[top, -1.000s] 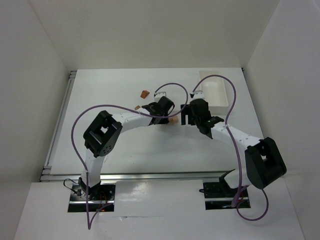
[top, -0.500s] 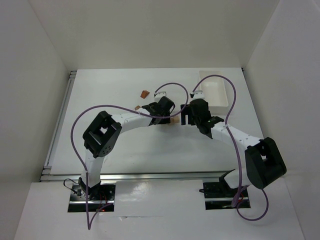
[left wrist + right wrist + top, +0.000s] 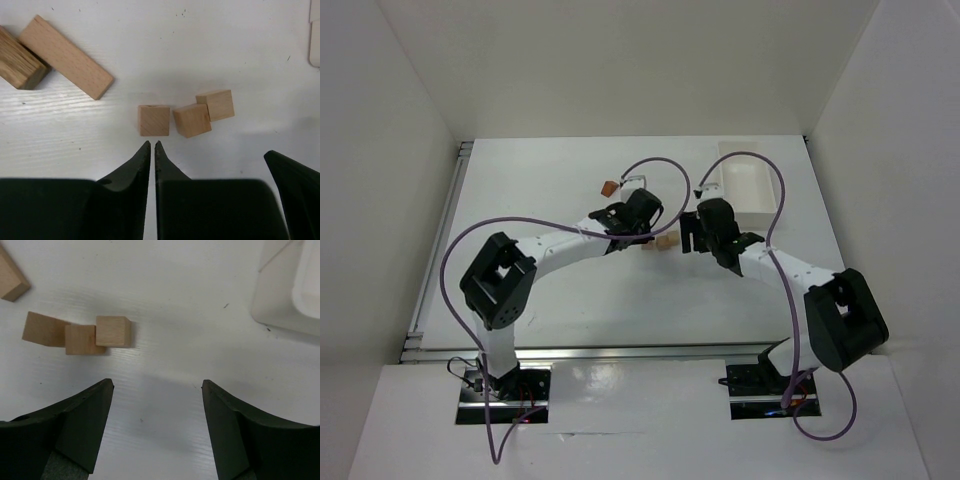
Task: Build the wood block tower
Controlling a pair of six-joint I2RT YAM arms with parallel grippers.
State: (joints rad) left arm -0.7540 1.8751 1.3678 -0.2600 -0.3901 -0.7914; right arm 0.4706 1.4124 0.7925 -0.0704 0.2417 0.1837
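Since the earlier top picture, the left arm has swung its elbow further to the left, and the left pincer (image 3: 648,236) has drawn a little back. The three tan cubes (image 3: 665,242) now show freely on the white bench (image 3: 570,290) between it and the right pincer (image 3: 692,240). In this top view the cubes lie near the middle of the bench. A reddish-brown block (image 3: 609,186) lies well apart behind the left arm, and a white tray (image 3: 752,190) sits at the far right. No tower stands yet, since every block seen is in one layer on the bench. In the left wrist view the left pincer (image 3: 151,145) is almost clenched. Only a thin slit remains between its fingertips (image 3: 144,150), and nothing is in it. The tips point at the nearest of the three tan cubes (image 3: 154,120), some way above it and not touching. The other two cubes lean on each other at a corner to the right. Far to the upper left a long light plank (image 3: 65,56) lies flat and slanted, touching a darker block (image 3: 17,65) at the edge of the picture. In the right wrist view the right pincer (image 3: 157,385) is released, its fingers (image 3: 90,425) wide apart and grasping nothing. The three tan cubes (image 3: 81,339) lie ahead and to the left of it in a loose row, side against side. The white tray (image 3: 270,305) fills the upper right corner.
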